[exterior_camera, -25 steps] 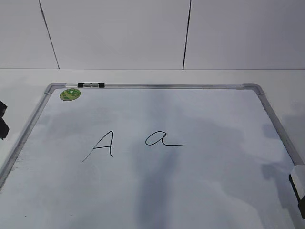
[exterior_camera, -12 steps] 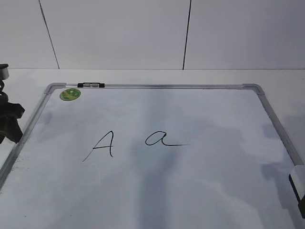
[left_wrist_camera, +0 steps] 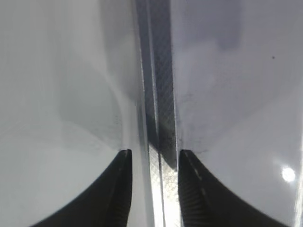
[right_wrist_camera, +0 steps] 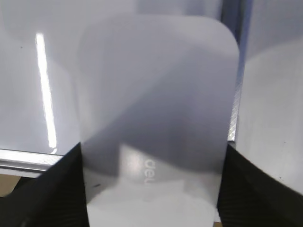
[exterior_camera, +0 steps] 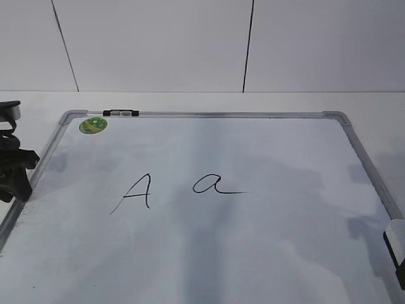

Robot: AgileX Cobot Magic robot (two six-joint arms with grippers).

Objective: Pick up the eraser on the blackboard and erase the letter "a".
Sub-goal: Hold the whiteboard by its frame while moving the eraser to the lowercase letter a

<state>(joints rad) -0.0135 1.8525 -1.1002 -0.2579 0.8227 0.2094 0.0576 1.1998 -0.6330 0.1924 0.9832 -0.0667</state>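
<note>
The blackboard (exterior_camera: 209,115) is a white board in a grey frame, lying flat on the table. The letter "a" (exterior_camera: 215,185) is near its middle, right of a tall "A" (exterior_camera: 136,193). The eraser (exterior_camera: 396,229), white with a black underside, is at the board's near right edge. In the right wrist view the eraser (right_wrist_camera: 156,85) fills the gap between my right gripper's (right_wrist_camera: 151,161) fingers, which touch both its sides. My left gripper (exterior_camera: 19,180) is open and empty over the board's left frame rail (left_wrist_camera: 158,94). The rail runs between its fingers (left_wrist_camera: 152,153).
A black-and-silver clip (exterior_camera: 120,113) and a round green sticker (exterior_camera: 93,125) are at the board's far left corner. A white tiled wall (exterior_camera: 158,44) stands behind the table. The board's frame corner (right_wrist_camera: 235,109) is close to the eraser.
My left gripper has come into view from the left and moved to the board's left frame rail. The eraser and the letters have not moved.
</note>
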